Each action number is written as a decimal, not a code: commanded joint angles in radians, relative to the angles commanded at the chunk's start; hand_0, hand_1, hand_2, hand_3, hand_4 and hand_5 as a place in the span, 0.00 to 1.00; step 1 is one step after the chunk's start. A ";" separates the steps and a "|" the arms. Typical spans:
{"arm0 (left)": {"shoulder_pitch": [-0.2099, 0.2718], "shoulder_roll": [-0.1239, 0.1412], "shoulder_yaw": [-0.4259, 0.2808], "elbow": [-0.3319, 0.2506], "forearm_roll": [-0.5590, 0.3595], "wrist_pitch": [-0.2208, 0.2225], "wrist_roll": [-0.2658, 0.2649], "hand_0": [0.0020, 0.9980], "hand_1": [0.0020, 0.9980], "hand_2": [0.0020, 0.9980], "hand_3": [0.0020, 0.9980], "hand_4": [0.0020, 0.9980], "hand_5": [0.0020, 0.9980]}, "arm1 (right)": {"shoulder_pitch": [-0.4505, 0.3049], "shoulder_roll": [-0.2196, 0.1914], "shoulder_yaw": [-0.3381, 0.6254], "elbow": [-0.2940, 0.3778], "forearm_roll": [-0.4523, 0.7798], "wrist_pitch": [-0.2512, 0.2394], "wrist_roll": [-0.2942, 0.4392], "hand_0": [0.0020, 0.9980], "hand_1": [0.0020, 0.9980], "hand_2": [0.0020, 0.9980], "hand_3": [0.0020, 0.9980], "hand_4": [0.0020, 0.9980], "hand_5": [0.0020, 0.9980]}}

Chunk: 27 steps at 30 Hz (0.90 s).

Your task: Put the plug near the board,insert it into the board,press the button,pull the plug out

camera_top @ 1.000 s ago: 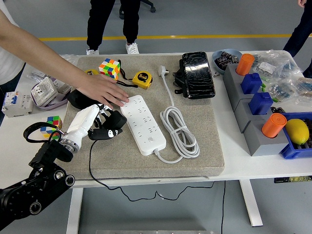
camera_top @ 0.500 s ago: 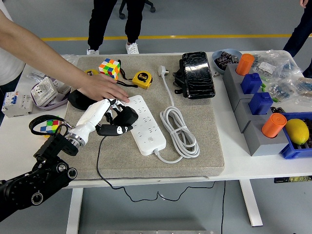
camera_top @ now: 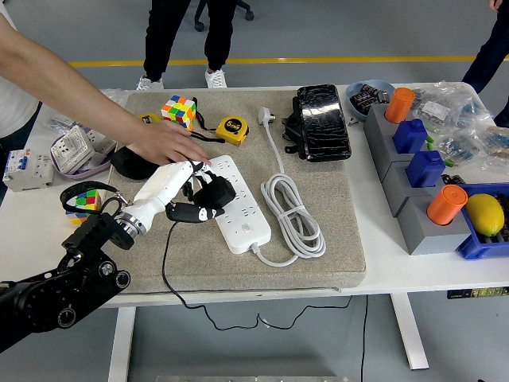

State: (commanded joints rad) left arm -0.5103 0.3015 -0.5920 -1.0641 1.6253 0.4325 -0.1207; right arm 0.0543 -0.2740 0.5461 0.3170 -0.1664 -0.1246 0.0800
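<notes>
Centre of the frame, the board [camera_top: 235,202] lies on the mat [camera_top: 318,263], which covers the middle of the counter [camera_top: 32,231]. The left hand [camera_top: 184,193] sits over the board's left edge with the plug [camera_top: 211,192] on it. Just above, a person's hand [camera_top: 167,143] touches the board's upper end. The coiled cable [camera_top: 293,215] lies right of the board; cube [camera_top: 179,111] and tape measure [camera_top: 231,128] upper left.
</notes>
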 joint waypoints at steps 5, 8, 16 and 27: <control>-0.004 0.002 0.006 0.017 0.006 -0.005 0.008 0.27 0.27 0.31 0.52 0.75 0.04 | 0.000 0.000 0.005 0.003 -0.008 0.000 0.000 0.57 0.64 0.60 0.54 0.92 0.48; -0.003 0.002 0.011 0.028 0.005 -0.006 0.007 0.27 0.27 0.32 0.52 0.75 0.04 | 0.000 0.000 0.009 0.005 -0.012 0.000 0.001 0.57 0.64 0.60 0.54 0.92 0.48; -0.003 0.000 0.016 0.045 0.004 -0.005 0.000 0.27 0.27 0.32 0.52 0.75 0.05 | 0.000 -0.001 0.011 0.006 -0.013 -0.001 0.001 0.57 0.64 0.60 0.54 0.92 0.48; -0.005 -0.002 0.015 0.065 0.022 0.007 -0.004 0.27 0.27 0.32 0.52 0.76 0.06 | 0.000 -0.002 0.010 0.008 -0.017 -0.001 0.001 0.57 0.64 0.61 0.54 0.92 0.48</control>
State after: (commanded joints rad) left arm -0.5153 0.2996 -0.5768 -0.9996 1.6470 0.4396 -0.1246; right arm 0.0541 -0.2761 0.5560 0.3250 -0.1830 -0.1256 0.0805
